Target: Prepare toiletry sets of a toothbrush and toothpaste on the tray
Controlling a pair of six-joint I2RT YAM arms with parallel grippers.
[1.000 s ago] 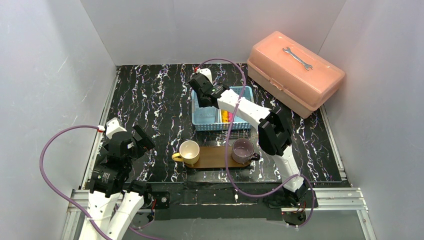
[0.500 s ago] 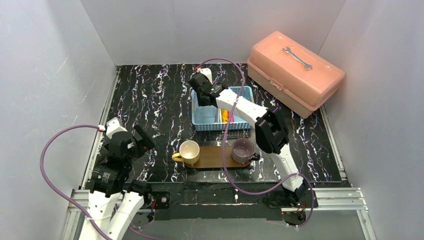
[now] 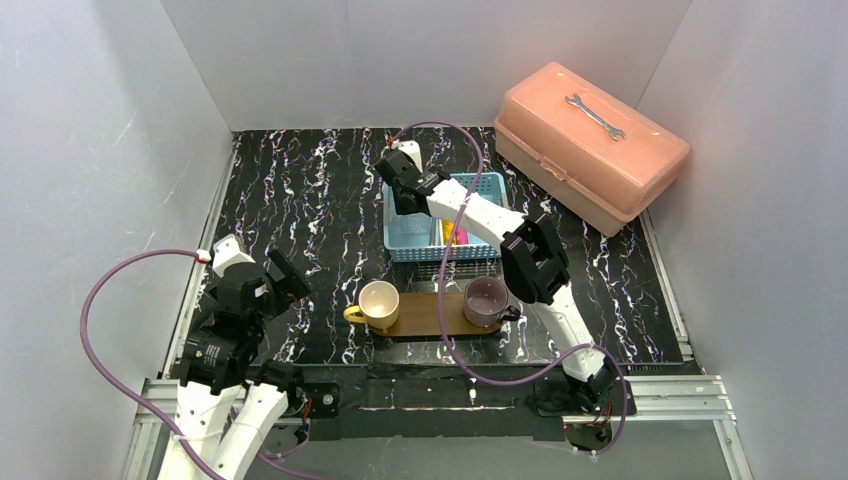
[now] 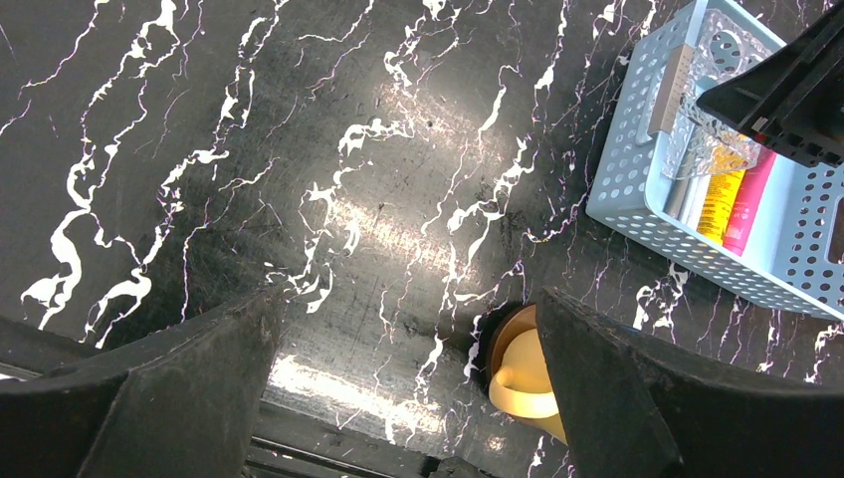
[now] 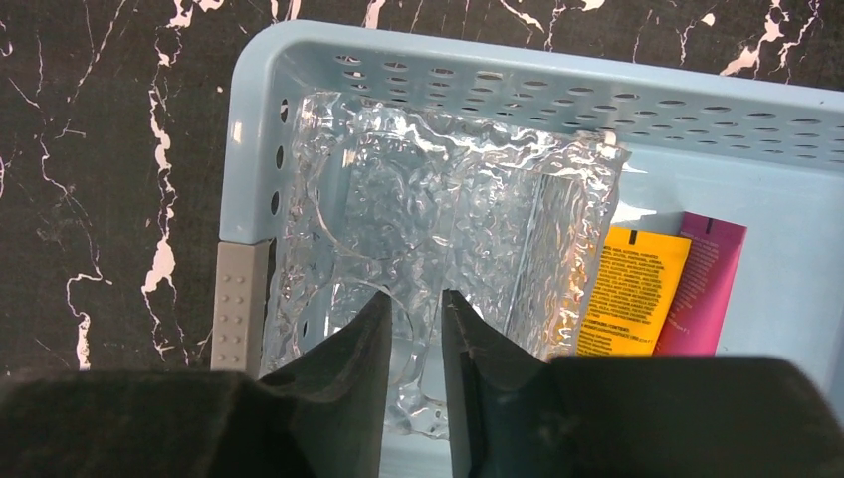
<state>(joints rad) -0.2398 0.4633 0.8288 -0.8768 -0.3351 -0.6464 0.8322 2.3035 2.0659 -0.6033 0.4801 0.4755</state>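
Two tubes, top view: yellow toothpaste (image 3: pixel 448 233) and pink toothpaste (image 3: pixel 459 236) lying in blue basket (image 3: pixel 440 253), right end effector (image 3: pixel 398 200) reaching in. Tray (image 3: pixel 430 315) sitting nearer on tabletop, holding only cups. Left end effector (image 3: pixel 275 282) hanging wide apart, empty.
Left wrist: pale stick (image 4: pixel 679 194), likely toothbrush, lying beside yellow toothpaste.
Right wrist: fingers (image 5: pixel 363 349) nearly together over clear container (image 5: pixel 448 199); cannot tell if pinching anything.
Tubes looking light, soft, slick: gripping across flat body. Toothbrush looking stiff, thin: pinching mid-shaft.
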